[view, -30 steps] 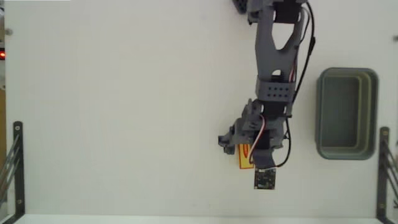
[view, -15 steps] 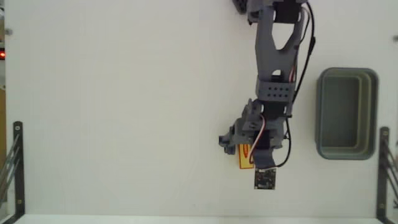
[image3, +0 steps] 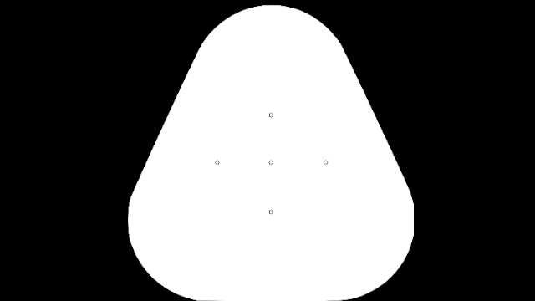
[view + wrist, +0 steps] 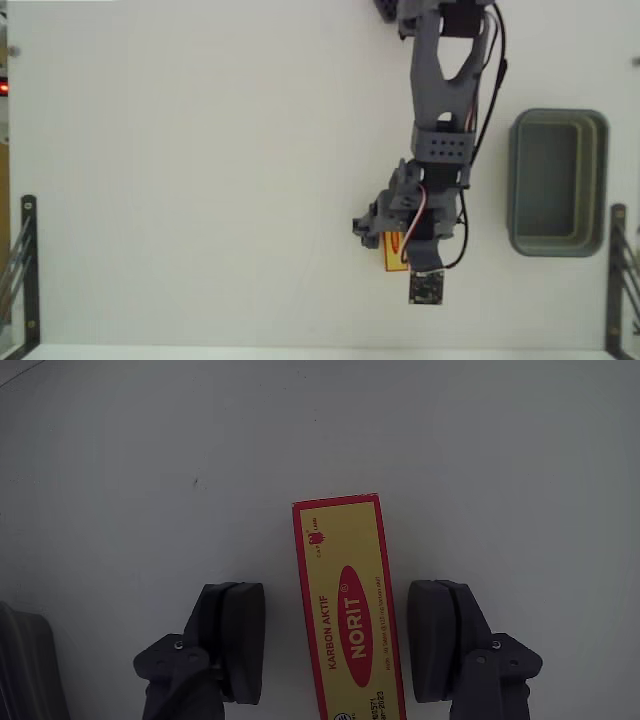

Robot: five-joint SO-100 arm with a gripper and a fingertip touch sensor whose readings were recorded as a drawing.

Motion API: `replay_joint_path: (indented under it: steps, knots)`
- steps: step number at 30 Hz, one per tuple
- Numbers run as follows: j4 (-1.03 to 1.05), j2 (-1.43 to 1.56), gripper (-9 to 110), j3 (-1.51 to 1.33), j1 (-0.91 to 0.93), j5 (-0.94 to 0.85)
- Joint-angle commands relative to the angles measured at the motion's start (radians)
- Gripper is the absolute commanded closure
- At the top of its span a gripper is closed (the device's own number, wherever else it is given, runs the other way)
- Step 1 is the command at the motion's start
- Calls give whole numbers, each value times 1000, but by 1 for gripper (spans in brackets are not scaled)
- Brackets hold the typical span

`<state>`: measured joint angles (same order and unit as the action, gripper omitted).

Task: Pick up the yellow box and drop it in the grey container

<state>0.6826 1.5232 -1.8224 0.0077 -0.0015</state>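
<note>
Fixed view: arm covers most of the yellow box (image 4: 390, 253); only a strip shows. Tool (image 4: 392, 240) fingers hidden there, spread unreadable. Arm base cut by top edge. Wrist view: box's near end cut off by bottom edge; small print there illegible.

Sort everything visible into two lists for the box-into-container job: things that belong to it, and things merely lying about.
Belongs to the job:
yellow box
grey container
gripper, open, straddling the box

Lying about:
black metal brackets at the table edges
</note>
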Motion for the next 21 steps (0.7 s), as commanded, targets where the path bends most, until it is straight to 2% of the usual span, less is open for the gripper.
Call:
replay_joint_path:
  steps: [1,21]
  knots:
    - [-3,28,16,2,14,2]
    - [-3,28,21,2,14,2]
